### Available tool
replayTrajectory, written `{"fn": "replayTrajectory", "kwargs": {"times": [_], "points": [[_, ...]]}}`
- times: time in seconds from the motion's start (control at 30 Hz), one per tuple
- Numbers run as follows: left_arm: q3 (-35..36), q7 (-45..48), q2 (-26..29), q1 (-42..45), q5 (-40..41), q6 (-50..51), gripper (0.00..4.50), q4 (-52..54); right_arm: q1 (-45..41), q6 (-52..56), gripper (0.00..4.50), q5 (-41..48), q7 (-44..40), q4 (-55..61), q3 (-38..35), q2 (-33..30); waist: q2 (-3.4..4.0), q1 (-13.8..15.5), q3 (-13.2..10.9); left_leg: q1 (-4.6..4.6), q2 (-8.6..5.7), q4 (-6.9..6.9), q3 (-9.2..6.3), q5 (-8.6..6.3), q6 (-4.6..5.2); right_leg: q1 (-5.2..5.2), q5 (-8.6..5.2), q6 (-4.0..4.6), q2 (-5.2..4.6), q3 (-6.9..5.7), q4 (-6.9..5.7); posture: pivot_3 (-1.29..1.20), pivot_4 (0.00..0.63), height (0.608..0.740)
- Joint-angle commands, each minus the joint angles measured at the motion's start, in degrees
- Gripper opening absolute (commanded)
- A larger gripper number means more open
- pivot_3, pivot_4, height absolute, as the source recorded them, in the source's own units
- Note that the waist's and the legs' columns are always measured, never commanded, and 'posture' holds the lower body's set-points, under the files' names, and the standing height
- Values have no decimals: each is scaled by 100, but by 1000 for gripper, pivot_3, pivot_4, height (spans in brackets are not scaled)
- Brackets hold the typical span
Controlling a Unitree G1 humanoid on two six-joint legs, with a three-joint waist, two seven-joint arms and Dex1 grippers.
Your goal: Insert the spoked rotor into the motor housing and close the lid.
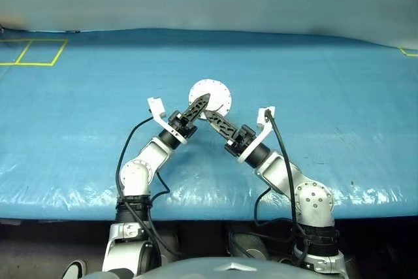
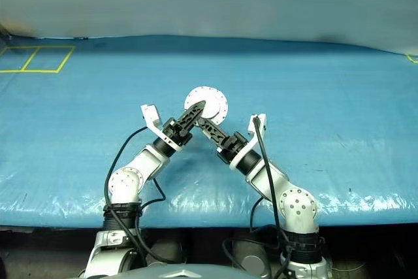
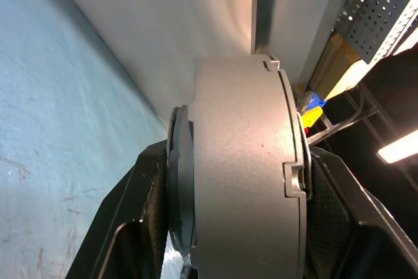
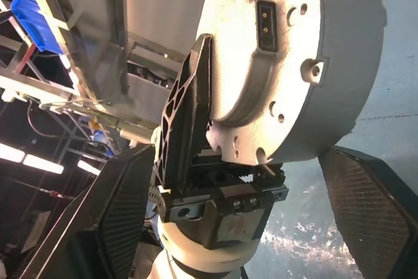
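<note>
motor housing (image 1: 211,96): near edge covered by both grippers' fingers in the head views, inside not shown | left wrist view: housing cut off at the bottom edge, seen edge-on | spoked rotor: cannot be told | right gripper (image 4: 235,194): fingers cut off by the picture's edges

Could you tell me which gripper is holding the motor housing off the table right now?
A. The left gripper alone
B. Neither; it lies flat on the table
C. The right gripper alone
A: the left gripper clamps the motor housing between its fingers, while the right gripper stands open with its fingers clear of it.
</note>
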State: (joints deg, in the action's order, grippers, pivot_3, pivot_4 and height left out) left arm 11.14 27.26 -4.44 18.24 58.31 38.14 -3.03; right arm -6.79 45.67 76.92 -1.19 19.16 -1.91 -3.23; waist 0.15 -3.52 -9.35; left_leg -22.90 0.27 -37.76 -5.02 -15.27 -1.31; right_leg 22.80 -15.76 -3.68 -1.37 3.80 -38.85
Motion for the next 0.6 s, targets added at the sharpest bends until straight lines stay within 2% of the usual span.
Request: {"fn": "replayTrajectory", "kwargs": {"times": [0.03, 0.13, 0.3, 0.37, 0.47, 0.6], "points": [[69, -66, 46, 202, -162, -210, 2378, 56, -109, -45, 4185, 117, -82, 257, 2, 36, 0, 10, 0, 0, 0, 0, -1, 0, 0, 0, 0, 0, 0, -1, 0, 0, 150, 740], [304, -237, 86, 329, -340, -580, 2378, 55, -100, -100, 4185, -26, -102, 305, -18, -27, 0, 8, 0, 0, -1, -2, 0, 0, 0, -1, 0, -1, -1, 0, 0, 0, 150, 740], [623, -552, 416, 410, -938, -1314, 2378, 135, -50, -191, 4185, -927, -148, 551, 117, -494, -1, 8, -1, -1, -1, -3, 0, 0, -1, 0, 1, -1, 0, 0, 0, 0, 150, 740], [722, -663, 671, 411, -1236, -1523, 2378, 3, -18, -346, 4185, -1569, -18, 549, 172, -662, -1, 7, -1, 0, -1, -2, 0, 1, -1, 0, 1, -1, 0, 0, 0, 0, 150, 740], [855, -735, 968, 439, -1469, -1615, 2378, -277, -15, -517, 4185, -2233, 12, 501, 239, -778, -2, 24, -1, -1, -2, -1, 0, 4, -6, 1, 1, -1, -1, 0, 0, 0, 150, 740], [916, -756, 1168, 484, -1662, -1582, 2378, -748, -20, -561, 4185, -2471, -119, 447, 232, -690, -5, 76, -2, -2, -3, -2, -1, 5, -9, 1, 1, -2, -2, -1, 1, 0, 150, 740]]}}
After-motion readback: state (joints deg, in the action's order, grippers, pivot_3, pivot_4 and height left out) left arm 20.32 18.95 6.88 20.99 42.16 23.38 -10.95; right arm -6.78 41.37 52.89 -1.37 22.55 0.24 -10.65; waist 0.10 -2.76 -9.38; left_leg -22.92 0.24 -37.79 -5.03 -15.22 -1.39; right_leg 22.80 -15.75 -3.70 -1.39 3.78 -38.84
